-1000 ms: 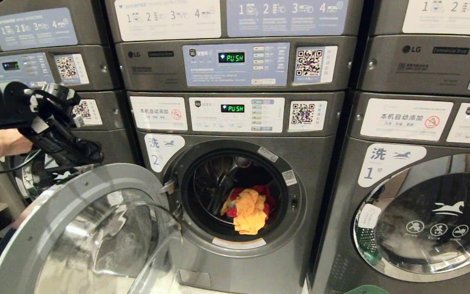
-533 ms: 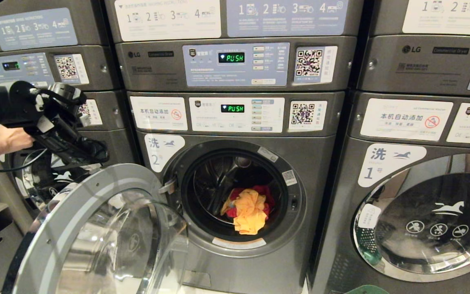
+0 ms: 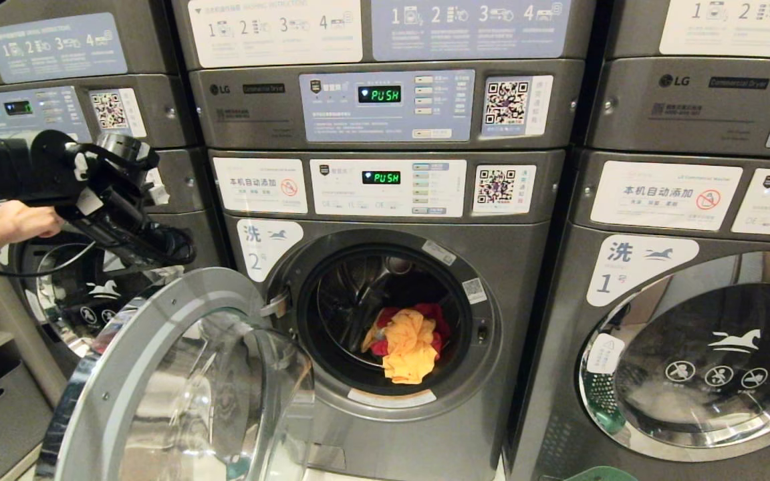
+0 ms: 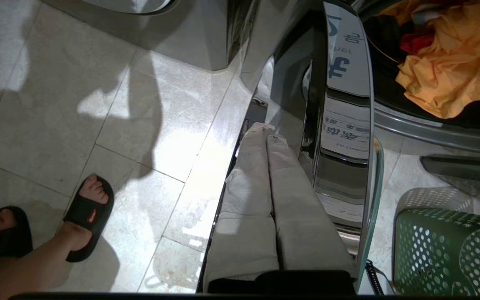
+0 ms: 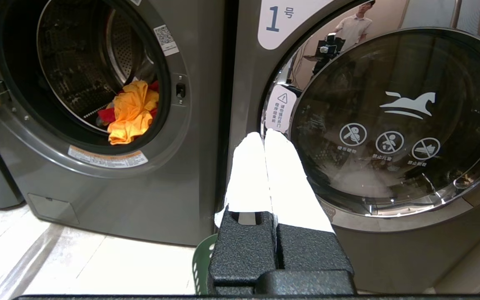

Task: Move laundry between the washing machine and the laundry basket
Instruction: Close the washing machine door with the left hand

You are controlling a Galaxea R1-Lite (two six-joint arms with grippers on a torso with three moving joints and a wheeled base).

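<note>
Beside the closed, empty left gripper stands the washer's open door; right gripper closed too, basket beneath.

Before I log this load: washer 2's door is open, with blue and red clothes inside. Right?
Not quite. The clothes in the washer are orange and red, not blue, as the head view shows. The door is open.
</note>
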